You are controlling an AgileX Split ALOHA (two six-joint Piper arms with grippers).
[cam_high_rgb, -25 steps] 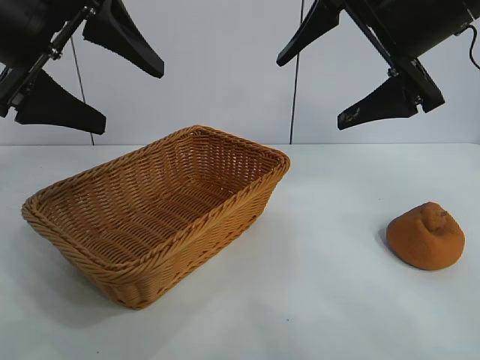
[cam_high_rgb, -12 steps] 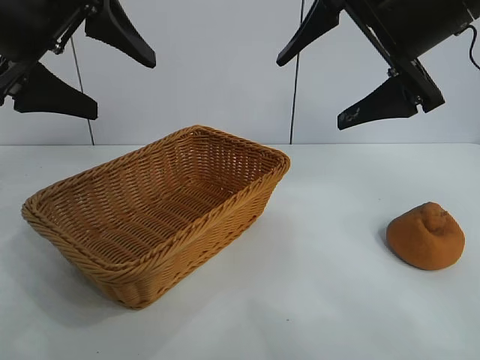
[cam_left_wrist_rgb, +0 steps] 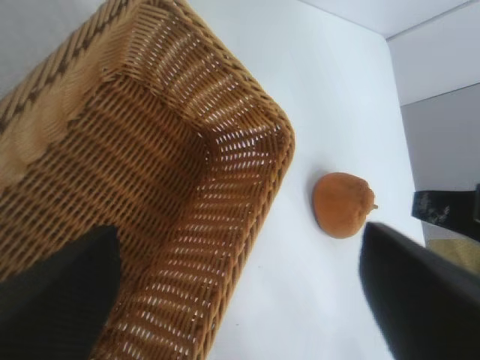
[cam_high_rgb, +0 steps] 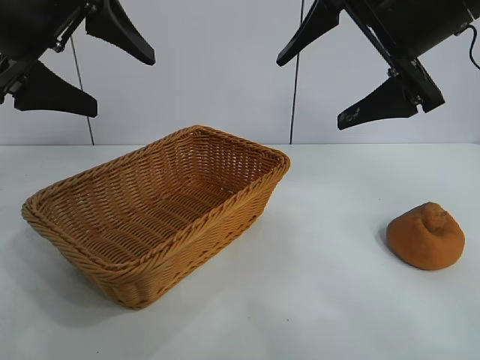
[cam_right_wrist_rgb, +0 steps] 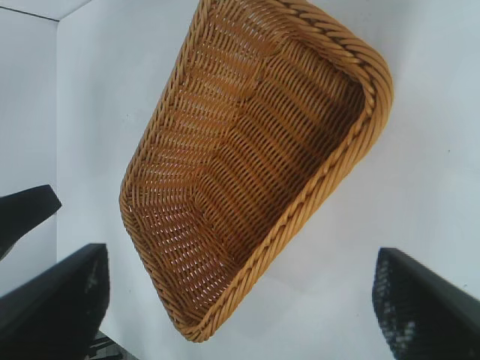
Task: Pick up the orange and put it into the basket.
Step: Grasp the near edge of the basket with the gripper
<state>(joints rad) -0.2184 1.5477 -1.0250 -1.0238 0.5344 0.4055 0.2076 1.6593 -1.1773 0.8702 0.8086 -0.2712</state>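
Observation:
The orange (cam_high_rgb: 426, 235), a dull brownish lump with a knob on top, lies on the white table at the right; the left wrist view also shows the orange (cam_left_wrist_rgb: 343, 204). The woven tan basket (cam_high_rgb: 225, 214) stands empty at centre-left, and shows as the basket (cam_left_wrist_rgb: 247, 217) and the basket (cam_right_wrist_rgb: 330, 187) in the wrist views. My left gripper (cam_high_rgb: 124, 75) hangs high above the basket's left end, open and holding nothing. High at the upper right, well above the orange, my right gripper (cam_high_rgb: 309, 88) is open and holds nothing too.
A white table (cam_high_rgb: 315, 300) carries the basket and the fruit, with a pale wall behind. A thin dark cable (cam_high_rgb: 298, 71) hangs down the wall between the arms. Bare tabletop lies between basket and orange.
The left gripper has risen slightly and shifted a little left since a second ago. The right arm, basket and orange have stayed still.

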